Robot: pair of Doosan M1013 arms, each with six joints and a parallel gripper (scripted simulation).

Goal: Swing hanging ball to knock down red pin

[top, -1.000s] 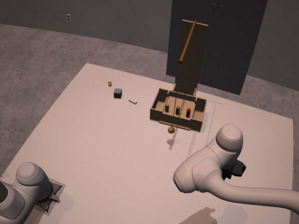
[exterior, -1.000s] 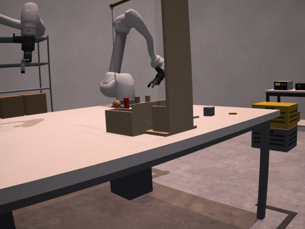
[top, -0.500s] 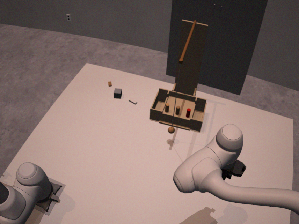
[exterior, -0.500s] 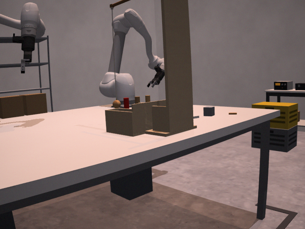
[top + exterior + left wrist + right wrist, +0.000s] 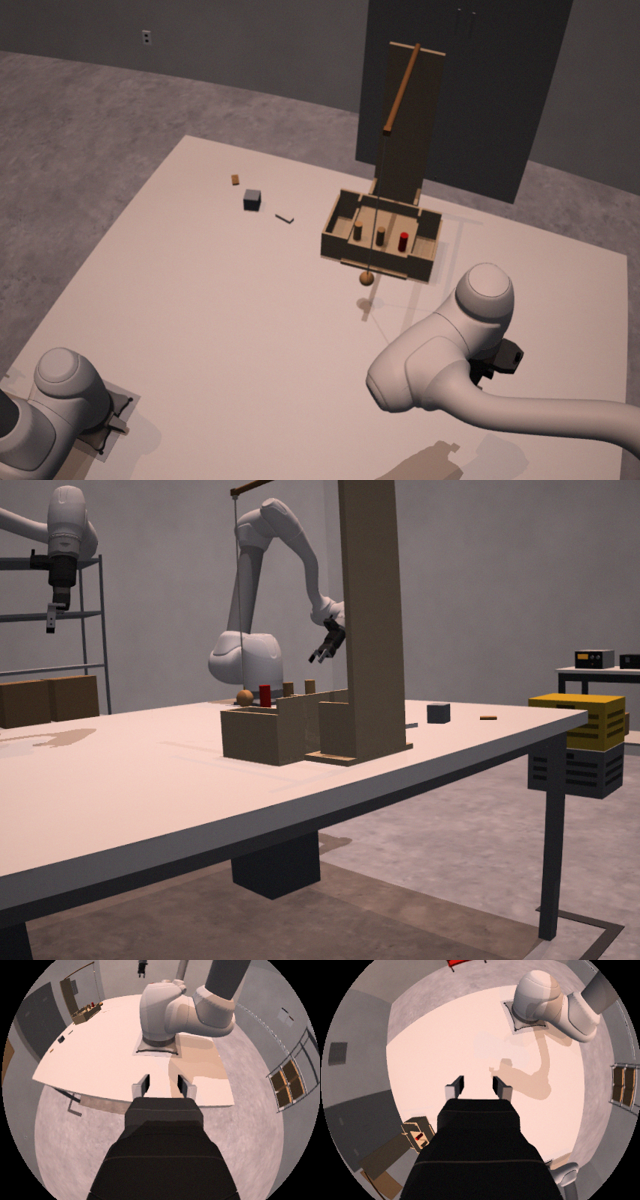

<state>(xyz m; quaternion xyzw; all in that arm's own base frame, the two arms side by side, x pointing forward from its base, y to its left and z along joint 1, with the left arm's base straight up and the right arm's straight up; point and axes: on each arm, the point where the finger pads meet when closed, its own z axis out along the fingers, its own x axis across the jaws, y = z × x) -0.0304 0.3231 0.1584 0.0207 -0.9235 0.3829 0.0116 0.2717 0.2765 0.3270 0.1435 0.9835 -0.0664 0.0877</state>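
The red pin [image 5: 403,241] [image 5: 265,695] [image 5: 92,1004] [image 5: 418,1136] stands upright on the raised deck [image 5: 405,222]. Two tan pins stand beside it, the middle pin [image 5: 380,236] and the far pin [image 5: 357,230]. The orange-brown ball [image 5: 366,279] [image 5: 244,697] [image 5: 101,1003] hangs on its cord from the stand's arm, off the deck's front side and clear of the pins. My left gripper [image 5: 317,659] [image 5: 164,1080] is open and empty, high above the table and far from the ball. My right gripper [image 5: 50,629] [image 5: 478,1081] is open and empty, high above the table; my arm mostly hides it in the top view.
The tall stand board [image 5: 410,128] [image 5: 373,635] rises behind the tray [image 5: 336,247] [image 5: 247,736]. A dark cube [image 5: 252,200] [image 5: 438,713], a small orange block [image 5: 235,179] [image 5: 487,718] and a thin grey piece [image 5: 284,218] lie to one side of the tray.
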